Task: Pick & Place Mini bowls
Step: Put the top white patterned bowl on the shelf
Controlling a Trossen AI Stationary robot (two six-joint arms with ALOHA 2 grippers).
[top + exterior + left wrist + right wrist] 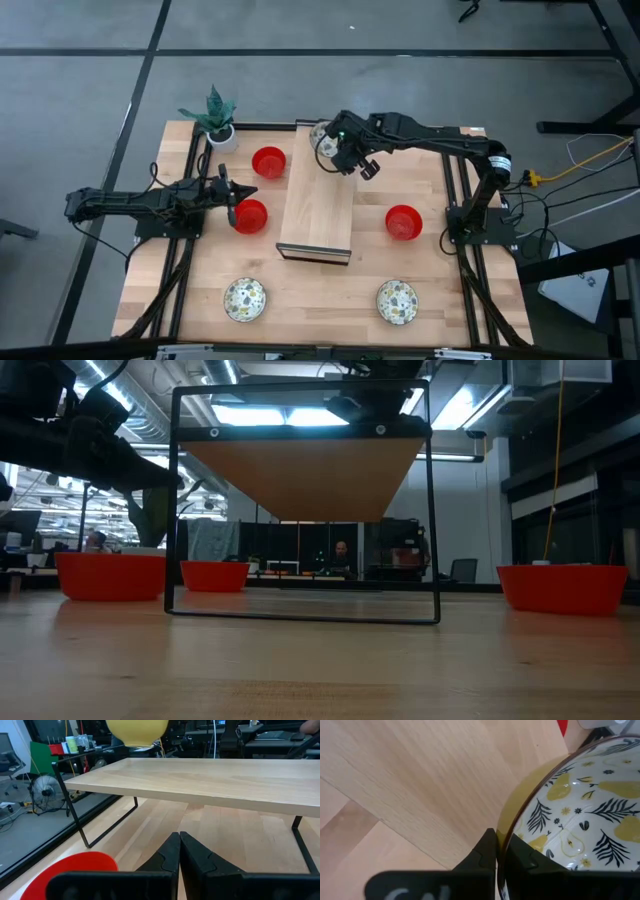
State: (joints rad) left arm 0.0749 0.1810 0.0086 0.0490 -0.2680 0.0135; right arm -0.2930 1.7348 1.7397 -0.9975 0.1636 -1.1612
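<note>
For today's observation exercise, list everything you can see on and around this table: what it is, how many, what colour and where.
Red mini bowls: three, glossy red; one on the far side left of the shelf, one beside the left pincer, one right of the shelf.
Patterned mini bowls: three, cream with speckled print; two on the table's near edge, one held over the shelf's far end.
Shelf: one, light wood top on a black wire frame; table centre.
Potted plant: one, green in a white pot; far left corner.
Table: one, light wood.
Left pincer: shut, empty, by a red bowl.
Right pincer: shut on a patterned bowl's rim.
</note>
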